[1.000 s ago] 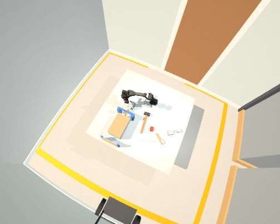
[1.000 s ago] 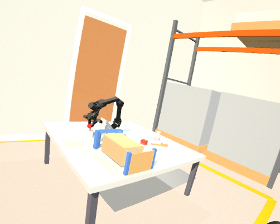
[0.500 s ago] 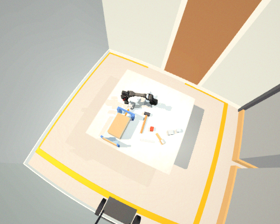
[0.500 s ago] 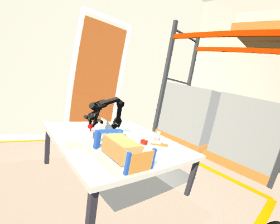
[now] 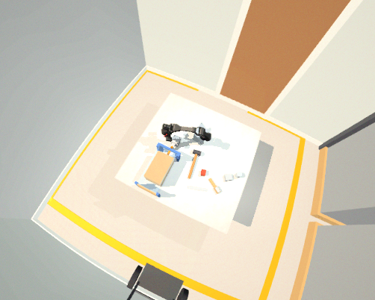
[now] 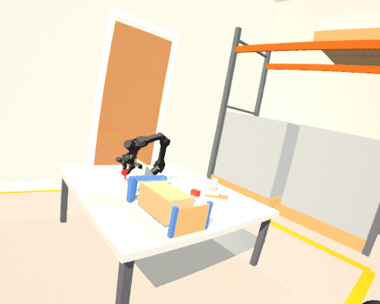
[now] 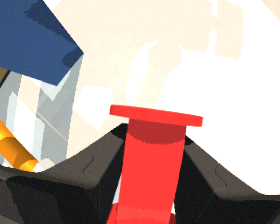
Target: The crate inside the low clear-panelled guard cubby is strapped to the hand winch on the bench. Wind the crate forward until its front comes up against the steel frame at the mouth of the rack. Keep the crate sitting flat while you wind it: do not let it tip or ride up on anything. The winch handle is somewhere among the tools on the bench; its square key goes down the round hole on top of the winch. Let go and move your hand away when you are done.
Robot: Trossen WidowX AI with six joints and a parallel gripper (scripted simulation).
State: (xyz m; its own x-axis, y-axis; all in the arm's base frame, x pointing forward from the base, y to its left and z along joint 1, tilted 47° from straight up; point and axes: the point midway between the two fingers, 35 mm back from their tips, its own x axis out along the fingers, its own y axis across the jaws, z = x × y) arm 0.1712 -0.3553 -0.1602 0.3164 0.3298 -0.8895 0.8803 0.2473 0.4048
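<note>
My gripper [image 5: 168, 137] [image 6: 126, 169] [image 7: 150, 134] is shut on the red winch handle [image 6: 124, 172] [image 7: 153, 165], whose flange shows beyond the fingertips. Its key end cannot be made out. The gripper is above the bench, beside the grey winch [image 5: 175, 140]. The winch's top hole is too small to tell. An orange rod [image 5: 169, 151] [image 7: 8, 145] runs from the winch side under the blue frame [image 5: 161, 147] [image 6: 131, 190] [image 7: 26, 37]. The tan crate [image 5: 160, 168] [image 6: 151, 202] sits flat behind the frame, with a small gap seeming to remain. The clear panels barely show.
A hammer [image 5: 192, 166] lies beside the cubby. A red block [image 5: 203, 172] [image 6: 195, 193], a wooden-handled tool [image 5: 213, 184] and pale blocks [image 5: 228, 177] are farther right on the bench. A tan board between blue posts [image 5: 148, 189] [image 6: 192, 220] stands at the cubby's far end.
</note>
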